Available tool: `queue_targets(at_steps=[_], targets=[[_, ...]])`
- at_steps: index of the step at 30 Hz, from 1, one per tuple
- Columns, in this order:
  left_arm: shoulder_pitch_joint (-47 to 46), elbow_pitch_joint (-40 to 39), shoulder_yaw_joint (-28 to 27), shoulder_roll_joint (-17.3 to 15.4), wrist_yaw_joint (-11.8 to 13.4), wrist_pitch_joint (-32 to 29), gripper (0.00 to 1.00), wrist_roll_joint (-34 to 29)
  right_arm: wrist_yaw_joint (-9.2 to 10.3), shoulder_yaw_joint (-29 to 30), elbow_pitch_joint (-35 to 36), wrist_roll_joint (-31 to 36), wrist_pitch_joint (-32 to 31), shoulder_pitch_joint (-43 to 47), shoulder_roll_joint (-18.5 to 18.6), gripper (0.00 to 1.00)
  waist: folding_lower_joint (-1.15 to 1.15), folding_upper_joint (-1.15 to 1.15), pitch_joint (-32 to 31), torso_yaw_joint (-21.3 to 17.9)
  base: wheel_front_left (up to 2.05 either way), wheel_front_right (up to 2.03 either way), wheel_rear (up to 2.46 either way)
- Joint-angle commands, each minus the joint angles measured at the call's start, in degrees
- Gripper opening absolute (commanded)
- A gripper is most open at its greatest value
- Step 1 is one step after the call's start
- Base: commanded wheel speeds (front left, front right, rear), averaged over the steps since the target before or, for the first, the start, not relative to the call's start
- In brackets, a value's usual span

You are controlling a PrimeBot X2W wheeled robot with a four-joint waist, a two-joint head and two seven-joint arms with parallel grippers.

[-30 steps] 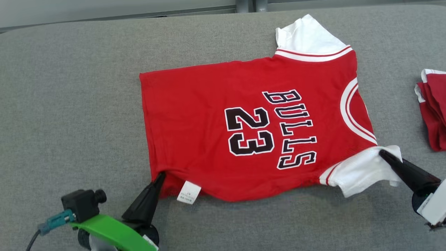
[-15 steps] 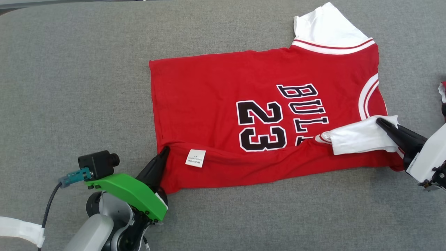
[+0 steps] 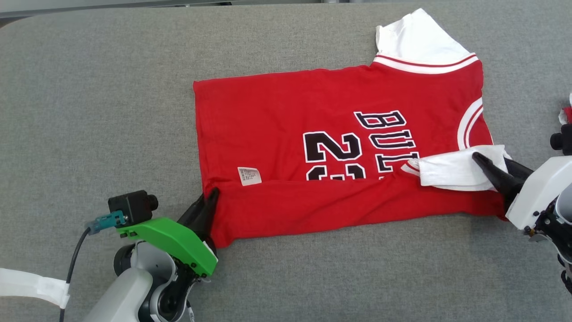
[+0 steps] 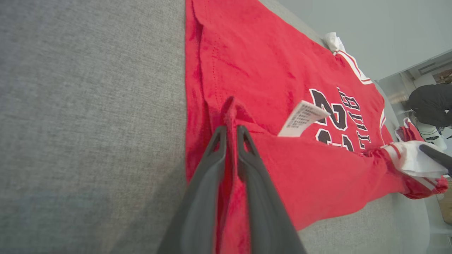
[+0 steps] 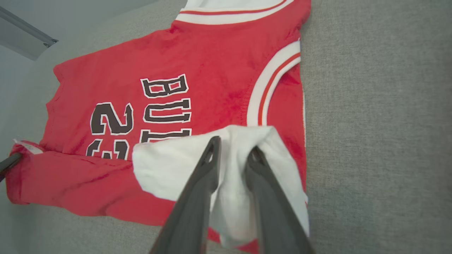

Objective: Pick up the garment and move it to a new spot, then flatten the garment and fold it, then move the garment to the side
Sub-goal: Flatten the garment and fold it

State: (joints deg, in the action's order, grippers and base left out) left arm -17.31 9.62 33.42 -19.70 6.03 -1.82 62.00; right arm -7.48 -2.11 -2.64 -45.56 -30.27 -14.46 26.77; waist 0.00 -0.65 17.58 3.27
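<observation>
Red basketball jersey [image 3: 313,112] lies on grey desk [image 3: 89,112], right of desk centre, collar toward desk's right end. Black, white-edged lettering and "23" on chest; white sleeves, white-and-red trim. Long edge nearest desk's front is folded over body, hiding lower part of "23" and end of lettering. White care label [image 3: 249,175] sits at fold line. Left end effector [image 3: 210,199] releases hem corner, toward desk's left end. Right end effector [image 3: 480,157] releases white sleeve [image 3: 447,172], toward desk's right end.
</observation>
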Motion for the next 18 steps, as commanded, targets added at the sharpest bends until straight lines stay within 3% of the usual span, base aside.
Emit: queue_targets(at_steps=[1,6,10,18], targets=[[-0.56,0.23,-0.04,0.02,-0.20,-0.14,1.00,0.53,-0.02,-0.01,-0.42,0.42,0.31,-0.36,-0.15,1.00,0.00,0.65,-0.41,-0.10,0.00,0.00,0.00],[0.28,-0.66,-0.19,-1.46,-0.99,0.46,1.00,0.02,-0.02,-0.40,0.13,1.53,1.38,1.12,0.20,1.00,0.00,0.65,-1.46,-0.35,0.00,0.00,0.00],[2.93,-3.70,-0.79,-3.83,1.57,1.67,1.00,-1.89,-0.02,-0.19,2.96,1.51,1.62,3.98,-0.23,1.00,0.00,0.65,-1.87,-1.02,0.00,0.00,0.00],[11.01,-15.67,0.15,-8.33,7.63,0.11,1.00,-3.62,-0.02,-2.90,9.34,3.81,-1.80,12.46,4.78,1.00,0.00,0.65,0.32,-2.28,0.00,0.00,0.00]])
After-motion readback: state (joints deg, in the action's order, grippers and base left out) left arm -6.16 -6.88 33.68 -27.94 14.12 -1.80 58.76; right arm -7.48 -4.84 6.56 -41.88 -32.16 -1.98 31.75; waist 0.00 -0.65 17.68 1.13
